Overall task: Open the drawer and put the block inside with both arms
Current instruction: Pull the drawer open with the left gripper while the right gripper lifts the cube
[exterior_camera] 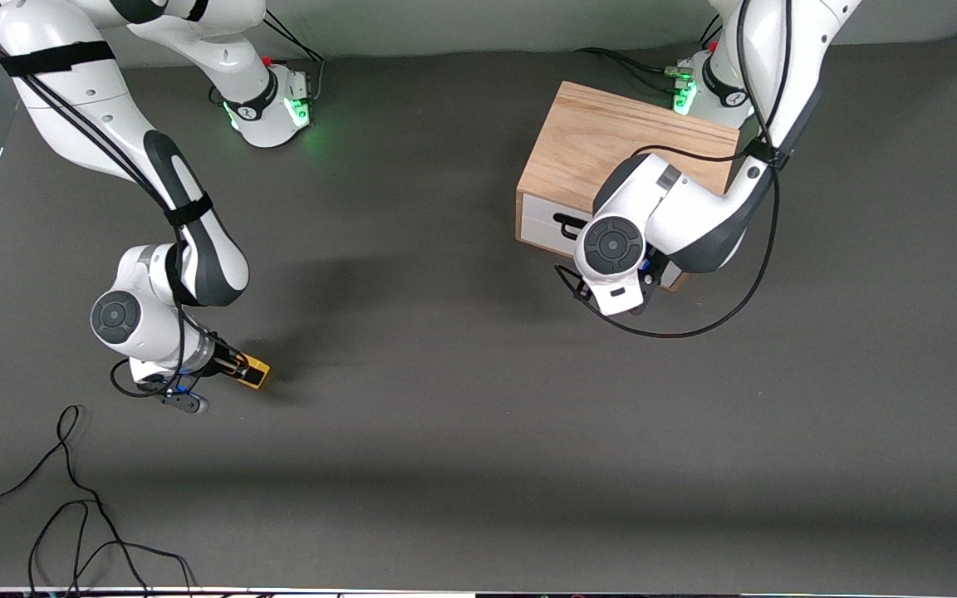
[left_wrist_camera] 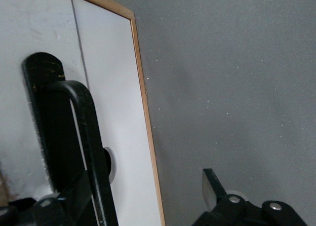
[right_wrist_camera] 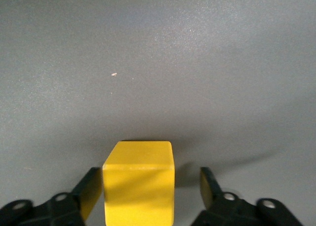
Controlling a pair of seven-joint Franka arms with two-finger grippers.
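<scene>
The yellow-orange block (exterior_camera: 255, 371) lies on the grey table toward the right arm's end. My right gripper (exterior_camera: 238, 365) is low over it and open. In the right wrist view the block (right_wrist_camera: 139, 184) sits between the fingers of the right gripper (right_wrist_camera: 150, 191), close to one finger (right_wrist_camera: 91, 189), with a gap to the other. The drawer (exterior_camera: 541, 218) is shut in the oak cabinet (exterior_camera: 611, 141). My left gripper (left_wrist_camera: 148, 199) is open in front of the drawer's white front (left_wrist_camera: 111, 88). The black handle (left_wrist_camera: 86, 137) runs between its fingers, beside one of them. The left wrist hides this gripper in the front view.
Loose black cables (exterior_camera: 71, 498) lie on the table near the front camera at the right arm's end. A cable loop (exterior_camera: 694, 324) hangs from the left arm in front of the cabinet. The arm bases (exterior_camera: 275, 108) stand farthest from the front camera.
</scene>
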